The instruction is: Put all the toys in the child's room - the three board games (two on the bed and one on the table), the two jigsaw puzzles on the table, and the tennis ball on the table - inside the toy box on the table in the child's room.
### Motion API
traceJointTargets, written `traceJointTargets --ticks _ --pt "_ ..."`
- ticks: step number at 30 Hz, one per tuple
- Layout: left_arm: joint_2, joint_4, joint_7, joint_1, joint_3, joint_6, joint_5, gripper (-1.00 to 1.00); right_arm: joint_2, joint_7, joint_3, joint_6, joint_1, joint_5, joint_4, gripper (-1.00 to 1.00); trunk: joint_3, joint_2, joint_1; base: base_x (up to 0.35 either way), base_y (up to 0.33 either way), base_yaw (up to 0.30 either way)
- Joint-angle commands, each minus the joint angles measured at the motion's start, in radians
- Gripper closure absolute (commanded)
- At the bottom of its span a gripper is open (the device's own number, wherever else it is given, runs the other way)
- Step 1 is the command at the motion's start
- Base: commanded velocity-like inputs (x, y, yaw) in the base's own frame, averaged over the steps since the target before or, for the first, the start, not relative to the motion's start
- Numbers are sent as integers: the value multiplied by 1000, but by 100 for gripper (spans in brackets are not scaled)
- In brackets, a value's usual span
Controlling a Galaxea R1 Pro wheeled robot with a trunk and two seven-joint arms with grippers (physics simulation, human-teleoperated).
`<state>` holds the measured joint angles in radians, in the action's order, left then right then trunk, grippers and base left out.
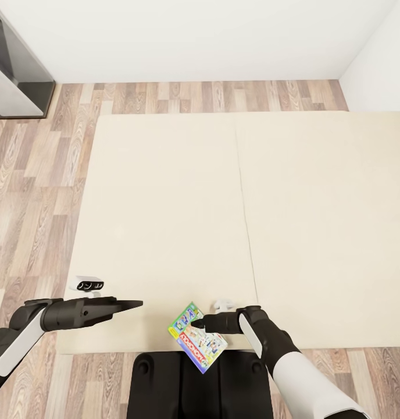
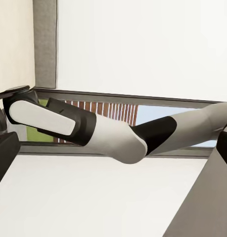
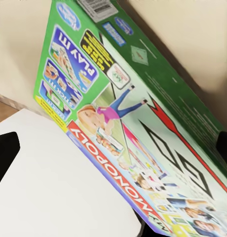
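A board game (image 1: 197, 337), blue-green with a red Monopoly banner, lies askew at the near edge of the bed (image 1: 165, 203), one corner hanging over the edge. My right gripper (image 1: 197, 323) reaches over its top from the right. In the right wrist view the printed lid (image 3: 128, 123) is very close, and the dark fingers (image 3: 4, 153) stand wide apart at either side, so the gripper is open. My left gripper (image 1: 139, 303) hovers over the mattress to the left of the box, pointing at it, open and holding nothing. The toy box and the table are out of view.
The cream two-part mattress has a seam (image 1: 245, 203) down its middle. Wood-plank floor (image 1: 31, 174) runs to its left and behind it. A dark grey cabinet (image 1: 20, 70) stands at the far left against the white wall. My black base (image 1: 188, 384) sits at the bed's near edge.
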<state>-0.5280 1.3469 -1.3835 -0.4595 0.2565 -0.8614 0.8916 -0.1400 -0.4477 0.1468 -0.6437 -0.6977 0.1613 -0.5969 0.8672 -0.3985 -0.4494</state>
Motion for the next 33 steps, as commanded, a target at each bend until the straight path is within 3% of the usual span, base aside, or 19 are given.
traceJointTargets --ticks 1,14,19,24,28,33 --pt "-1 0 0 -1 3 -10 7 -100 0 4 3 -7 0 11 -1 -100 1 -2 -1 0 0 0" --pt "-2 0 0 -1 3 -10 7 -100 5 2 -1 -14 6 16 -25 -100 1 -2 -1 0 0 0" --pt "-2 0 0 -1 3 -10 7 -100 8 -28 -5 -80 10 18 -143 -100 1 -2 -1 0 0 0" --pt "-3 0 -1 -1 3 -11 8 -100 38 -81 -6 -169 16 19 -287 -100 1 -2 -1 0 0 0" --pt "-3 0 -2 0 3 -11 8 -100 76 -106 -6 -220 41 20 -370 -100 1 -2 -1 0 0 0" --pt "-3 0 -2 1 2 -11 8 -100 108 -145 -9 -251 86 24 -427 -100 1 -2 -1 0 0 0"
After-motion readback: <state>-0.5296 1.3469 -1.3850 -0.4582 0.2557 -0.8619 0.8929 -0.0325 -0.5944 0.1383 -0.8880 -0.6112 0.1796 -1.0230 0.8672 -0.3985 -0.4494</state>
